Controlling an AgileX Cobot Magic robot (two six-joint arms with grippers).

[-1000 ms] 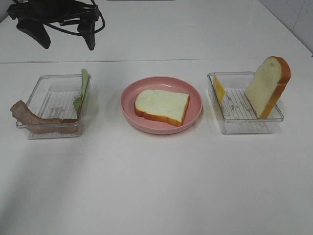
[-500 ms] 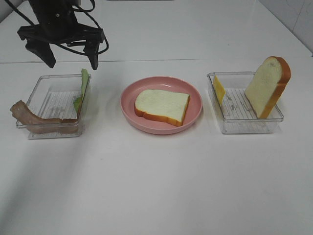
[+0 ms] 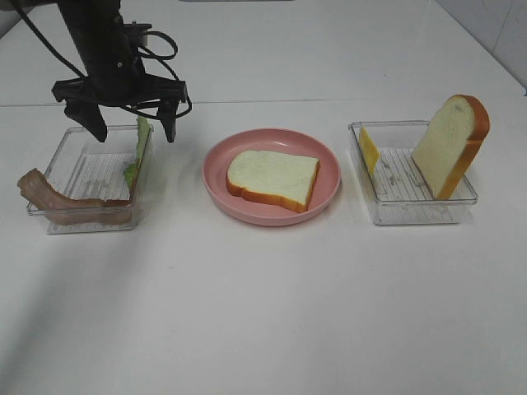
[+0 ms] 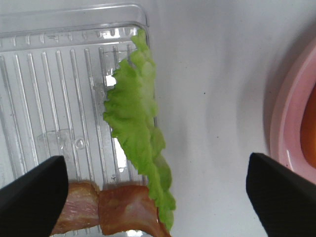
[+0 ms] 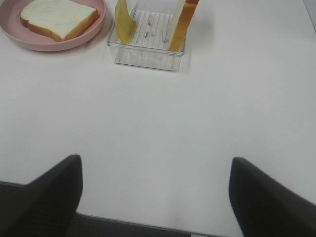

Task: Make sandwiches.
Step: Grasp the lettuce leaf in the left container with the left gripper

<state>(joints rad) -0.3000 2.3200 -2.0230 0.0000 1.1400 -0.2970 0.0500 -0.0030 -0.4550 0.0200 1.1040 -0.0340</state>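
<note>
From above, the left arm (image 3: pixel 95 33), left of the plate (image 3: pixel 328 169), runs off the top edge. In the left wrist view the plate is a pink sliver at the picture's edge. The tray (image 4: pixel 49 98) and bacon (image 4: pixel 123 215) beside it are cut off too, and the left gripper (image 4: pixel 158 195) shows only two dark fingertips (image 4: pixel 29 197). In the right wrist view the plate and nearby bread slice (image 5: pixel 181 22) are cropped, and the right gripper (image 5: pixel 155 197) is two blurred dark shapes.

— Where's the left arm (image 3: pixel 95 33)?
— It comes down over the far left corner of the tabletop (image 3: pixel 272 313). The left gripper (image 3: pixel 134 130) points straight down, jaws spread wide, gripping nothing.
— And the right?
— The right gripper (image 5: pixel 155 197) hangs by the near edge (outside the high view), jaws wide apart, empty too.
</note>
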